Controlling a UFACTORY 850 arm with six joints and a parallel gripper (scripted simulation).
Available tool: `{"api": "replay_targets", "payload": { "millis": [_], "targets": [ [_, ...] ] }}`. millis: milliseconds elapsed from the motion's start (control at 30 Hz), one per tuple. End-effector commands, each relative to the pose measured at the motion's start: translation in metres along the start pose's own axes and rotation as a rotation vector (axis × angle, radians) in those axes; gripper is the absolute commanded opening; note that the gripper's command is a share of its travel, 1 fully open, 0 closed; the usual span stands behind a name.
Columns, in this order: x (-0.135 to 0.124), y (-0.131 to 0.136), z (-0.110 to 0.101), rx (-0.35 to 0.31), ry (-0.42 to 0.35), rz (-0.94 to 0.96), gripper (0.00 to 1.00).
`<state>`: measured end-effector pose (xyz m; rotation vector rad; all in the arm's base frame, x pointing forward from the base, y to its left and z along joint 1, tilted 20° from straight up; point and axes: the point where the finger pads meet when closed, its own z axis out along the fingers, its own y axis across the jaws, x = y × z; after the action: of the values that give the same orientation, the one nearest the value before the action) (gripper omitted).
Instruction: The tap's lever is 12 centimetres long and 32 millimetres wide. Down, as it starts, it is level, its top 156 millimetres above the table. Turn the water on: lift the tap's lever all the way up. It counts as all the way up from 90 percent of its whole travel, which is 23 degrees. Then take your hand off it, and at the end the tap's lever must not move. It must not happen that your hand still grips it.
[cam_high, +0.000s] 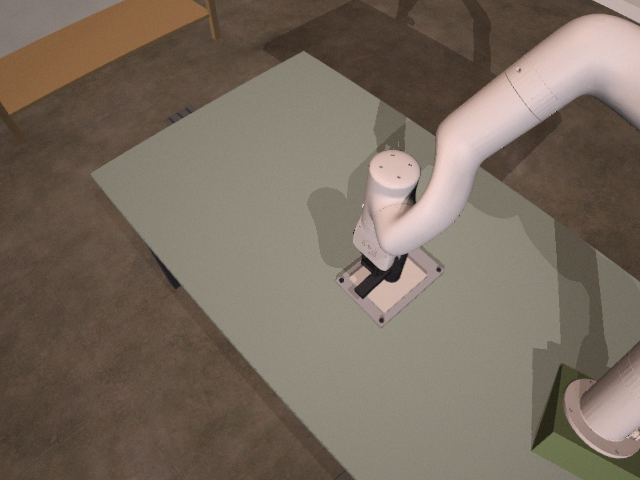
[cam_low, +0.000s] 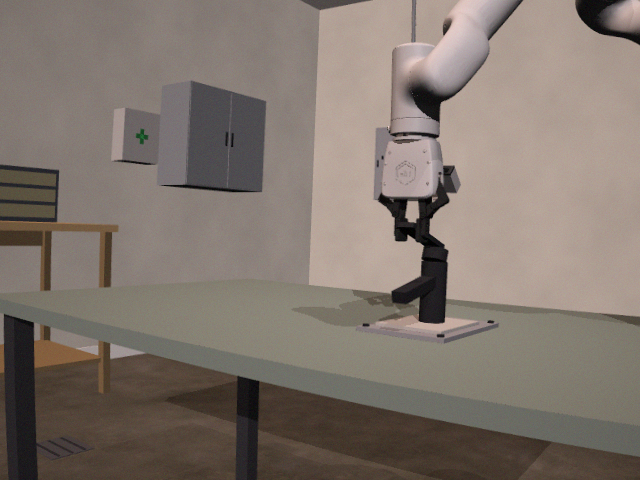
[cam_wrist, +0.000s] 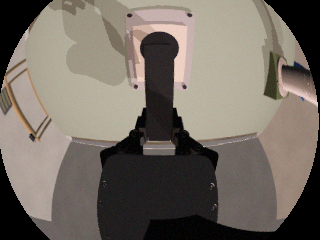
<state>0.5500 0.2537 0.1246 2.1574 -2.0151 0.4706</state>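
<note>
So the gripper (cam_low: 413, 233) comes straight down from above and is clamped on the tap's lever (cam_wrist: 159, 87), fingers pinching it from both sides near its free end. The black tap (cam_low: 432, 291) stands upright on a grey base plate (cam_low: 478, 327) around the middle of the desk (cam_low: 206, 320), spout (cam_low: 408, 290) poking out to the left in the exterior view.

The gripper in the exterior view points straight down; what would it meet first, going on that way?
The dark, flat tap lever, on which the black-fingered gripper is shut. Below that probably stands the black tap column, though depth is unclear.
</note>
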Motion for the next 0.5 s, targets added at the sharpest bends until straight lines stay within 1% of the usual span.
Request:
{"api": "replay_targets", "payload": {
  "millis": [0, 467],
  "targets": [
    [0.0019, -0.0008, -0.0050, 0.002, -0.001, 0.000, 0.00],
    [0.0026, -0.0008, -0.0061, 0.002, -0.001, 0.000, 0.00]
  ]
}}
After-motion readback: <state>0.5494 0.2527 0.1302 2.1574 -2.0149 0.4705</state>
